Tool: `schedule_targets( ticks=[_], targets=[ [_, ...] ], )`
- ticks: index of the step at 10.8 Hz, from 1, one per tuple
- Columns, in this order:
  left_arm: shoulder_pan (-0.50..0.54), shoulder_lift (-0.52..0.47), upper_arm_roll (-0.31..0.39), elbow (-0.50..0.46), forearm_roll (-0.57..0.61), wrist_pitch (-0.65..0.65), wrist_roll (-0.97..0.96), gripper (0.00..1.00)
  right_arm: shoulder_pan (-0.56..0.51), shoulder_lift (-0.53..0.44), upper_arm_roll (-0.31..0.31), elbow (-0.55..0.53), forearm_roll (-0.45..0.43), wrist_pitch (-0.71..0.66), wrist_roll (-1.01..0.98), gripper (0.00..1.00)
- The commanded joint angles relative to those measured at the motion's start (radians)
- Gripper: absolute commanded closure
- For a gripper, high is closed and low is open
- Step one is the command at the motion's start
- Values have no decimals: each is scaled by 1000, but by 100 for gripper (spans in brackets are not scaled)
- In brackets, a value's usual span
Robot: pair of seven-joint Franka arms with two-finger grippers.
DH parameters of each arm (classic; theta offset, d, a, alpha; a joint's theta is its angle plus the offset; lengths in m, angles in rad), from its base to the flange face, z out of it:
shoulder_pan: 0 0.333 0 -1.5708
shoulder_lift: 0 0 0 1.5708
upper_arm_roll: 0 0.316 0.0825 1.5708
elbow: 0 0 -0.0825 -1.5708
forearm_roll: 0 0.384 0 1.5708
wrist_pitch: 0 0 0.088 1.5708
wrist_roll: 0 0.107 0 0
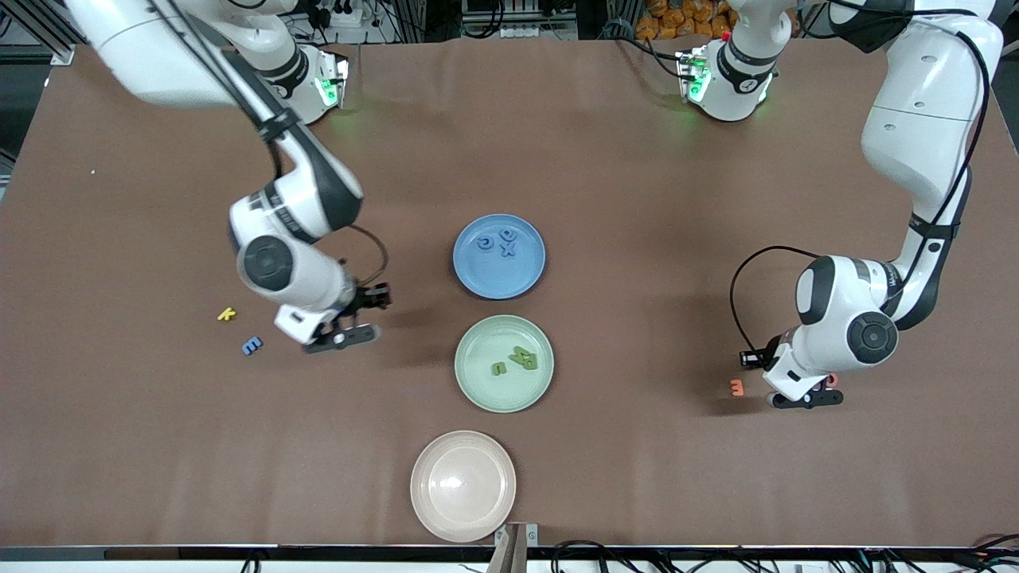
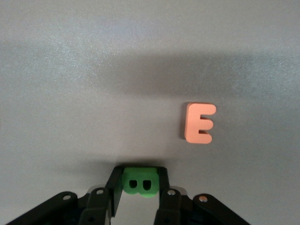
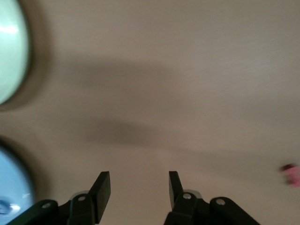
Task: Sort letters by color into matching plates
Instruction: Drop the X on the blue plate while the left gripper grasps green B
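The blue plate [image 1: 470,274] holds three blue letters [image 1: 505,243]. The mint green plate [image 1: 478,390], nearer the front camera, holds green letters [image 1: 524,358]. My left gripper [image 1: 804,398] is low over the table at the left arm's end and is shut on a green letter B [image 2: 139,185]. An orange letter E [image 2: 199,123] lies on the table beside it and also shows in the front view [image 1: 737,387]. My right gripper [image 1: 342,338] is open and empty [image 3: 139,180] over bare table between a blue letter E [image 1: 251,344] and the green plate. Both plates show at the edge of the right wrist view [image 3: 9,51].
A yellow letter K [image 1: 227,314] lies beside the blue E toward the right arm's end. A pale pink plate [image 1: 462,485] sits nearest the front camera. A reddish letter [image 1: 832,380] peeks out by the left gripper. A pink letter [image 3: 291,173] shows in the right wrist view.
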Motion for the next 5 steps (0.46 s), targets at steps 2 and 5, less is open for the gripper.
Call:
schedule_targets(
  ticks=[2,5],
  targets=[
    [-19,-6,-11,14,-6,20,-119,100,-146,24,-127,30,-17,12,-491,41],
    [-132,-8,-14,57,-13,20,-335,100,-148,62,-236,72,-18,36,-739,41]
  ],
)
